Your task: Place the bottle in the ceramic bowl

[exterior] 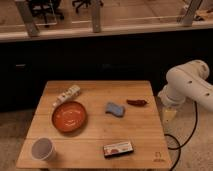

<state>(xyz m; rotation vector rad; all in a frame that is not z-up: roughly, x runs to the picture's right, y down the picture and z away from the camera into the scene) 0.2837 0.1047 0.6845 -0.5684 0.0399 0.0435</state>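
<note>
Lying just beside the bowl's far rim, the bottle sat well apart from the gripper, which hung by the table's opposite edge; whether it was open or closed could not be told. Reaching looked not yet begun; next the gripper needed to cross over and grasp the bottle.

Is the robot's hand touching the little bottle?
Apart. The camera view shows the gripper hanging off the right edge of the table, while the bottle lies far left by the ceramic bowl, most of the tabletop between them.

claw beside table, right edge, sponge and chilli between it and bottle
</note>
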